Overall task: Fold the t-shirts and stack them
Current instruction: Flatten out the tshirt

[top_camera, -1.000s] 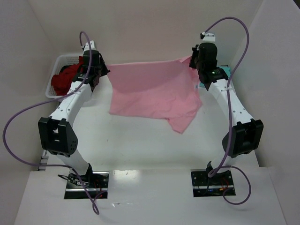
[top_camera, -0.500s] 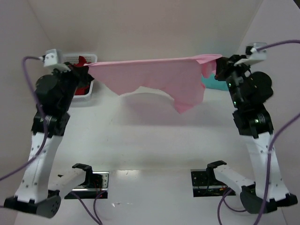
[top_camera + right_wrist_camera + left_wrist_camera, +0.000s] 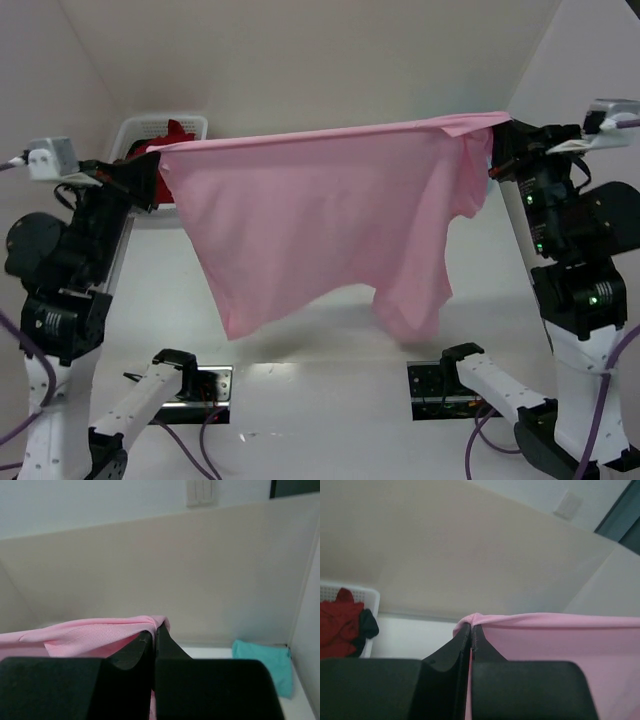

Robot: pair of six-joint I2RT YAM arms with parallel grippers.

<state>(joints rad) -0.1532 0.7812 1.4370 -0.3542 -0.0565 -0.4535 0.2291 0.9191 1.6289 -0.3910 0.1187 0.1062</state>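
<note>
- Far left, against the back wall: white lattice basket (image 3: 140,124) with dark red t-shirts (image 3: 340,622) heaped inside, just behind the left arm.
- Left gripper (image 3: 471,628), raised high above the table (image 3: 180,300): jaws pressed together on the left top corner of the light pink t-shirt (image 3: 330,215), only a thin fold of cloth between the fingertips.
- Light pink t-shirt, held in mid-air between the two grippers, clear of the table: long axis left to right along the taut top edge, tilted slightly upward toward the right; body hanging down like a curtain, lower edge uneven, longest flap at lower right.
- Hanging cloth in front of the top camera, hiding the middle and far part of the table.
- Right gripper (image 3: 154,630), likewise raised: jaws closed tight on the right top corner of the same shirt, a bunched fold over the fingertips.
- Far right, low by the right wall: teal t-shirt (image 3: 262,665), lying well apart from the pink one.
</note>
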